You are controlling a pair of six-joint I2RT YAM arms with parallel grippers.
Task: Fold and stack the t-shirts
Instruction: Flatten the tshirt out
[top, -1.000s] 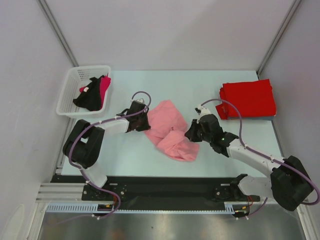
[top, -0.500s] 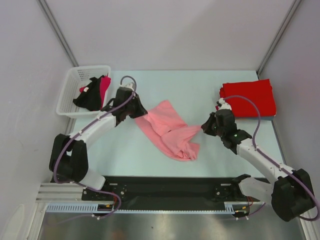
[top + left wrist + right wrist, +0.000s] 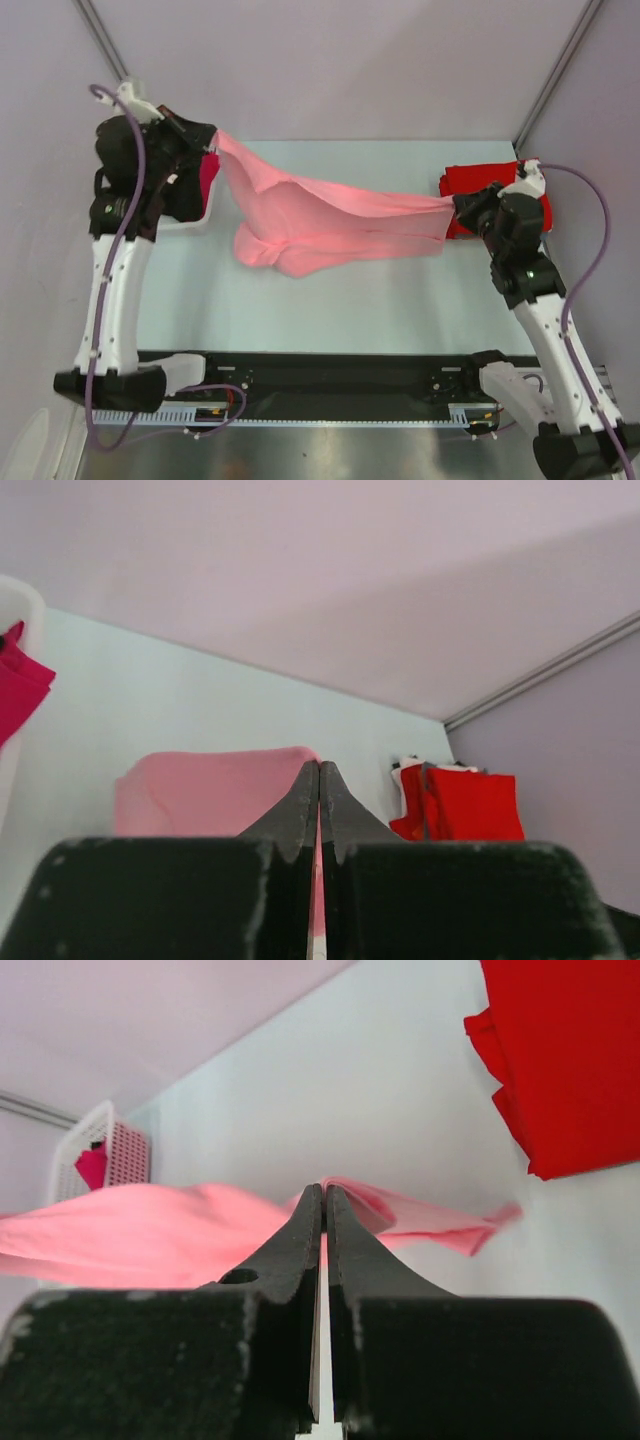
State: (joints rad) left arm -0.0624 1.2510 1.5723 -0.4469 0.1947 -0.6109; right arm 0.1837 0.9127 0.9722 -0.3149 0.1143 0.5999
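Note:
The salmon pink t-shirt (image 3: 330,225) hangs stretched in the air between both grippers, its middle sagging toward the table. My left gripper (image 3: 212,140) is shut on its left end, raised high by the basket. My right gripper (image 3: 456,204) is shut on its right end, just in front of the folded red t-shirts (image 3: 535,205). In the left wrist view the pink shirt (image 3: 200,795) spreads beyond the closed gripper (image 3: 319,767), with the red stack (image 3: 465,805) at right. In the right wrist view the pink shirt (image 3: 140,1235) runs left from the closed gripper (image 3: 324,1190); the red stack (image 3: 565,1055) lies at upper right.
A white lattice basket (image 3: 205,222) stands at the far left, mostly hidden behind my left arm, holding magenta cloth (image 3: 208,180). It also shows in the right wrist view (image 3: 100,1150). Grey walls close the table at the back and sides.
Both arms have risen and pulled apart, lifting the pink shirt off the table and stretching it out. The left gripper went up and left, the right gripper up and right toward the red stack.

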